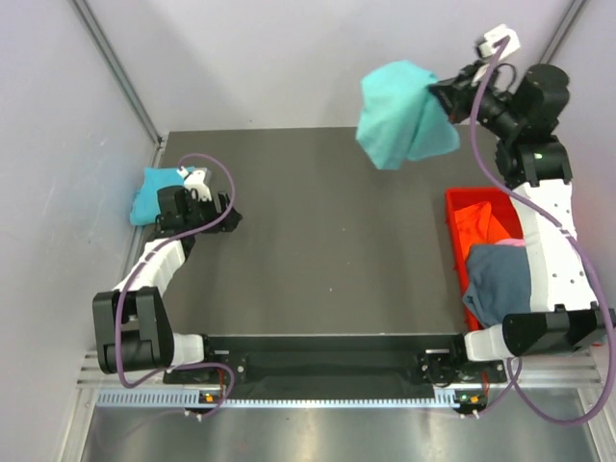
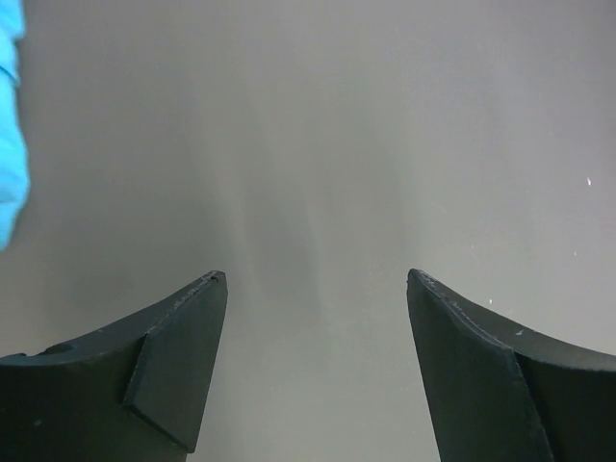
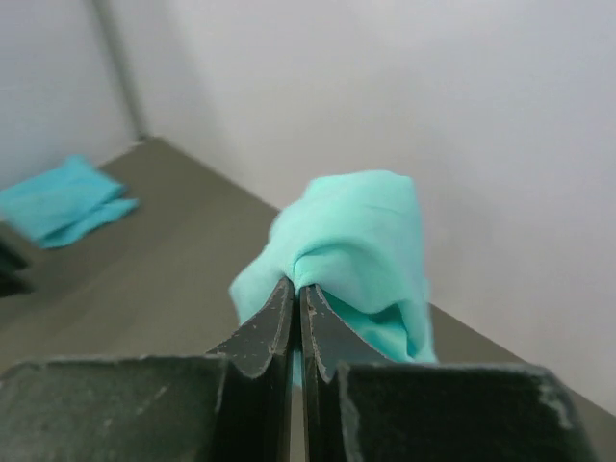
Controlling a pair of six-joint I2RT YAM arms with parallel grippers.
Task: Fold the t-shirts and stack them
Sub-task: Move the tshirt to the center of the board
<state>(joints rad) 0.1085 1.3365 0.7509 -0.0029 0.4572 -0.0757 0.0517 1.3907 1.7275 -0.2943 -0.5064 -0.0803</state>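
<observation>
- Cyan-blue t-shirt (image 1: 152,197) lies folded at the far-left edge of the table (image 1: 327,250); likely done.
- Right gripper (image 3: 298,286) is clamped on the mint-teal t-shirt (image 1: 404,120), which hangs bunched in mid-air, unfolded.
- Left gripper (image 2: 316,281) has its fingers apart and is empty.
- Slate grey-blue t-shirt (image 1: 499,281) waits in the red crate (image 1: 472,195).

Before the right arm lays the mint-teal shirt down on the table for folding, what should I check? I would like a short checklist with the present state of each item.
1. Right gripper shut on the mint-teal shirt: ok.
2. That shirt spread out for folding: not ok, it hangs bunched in the air.
3. Left gripper open and empty: ok.
4. Middle of the table bare: ok.
5. Cyan-blue shirt out of the way at the left edge: ok; how neatly it is folded, cannot tell.
6. Slate grey-blue shirt folded: not ok, it lies crumpled in the red crate.
</observation>
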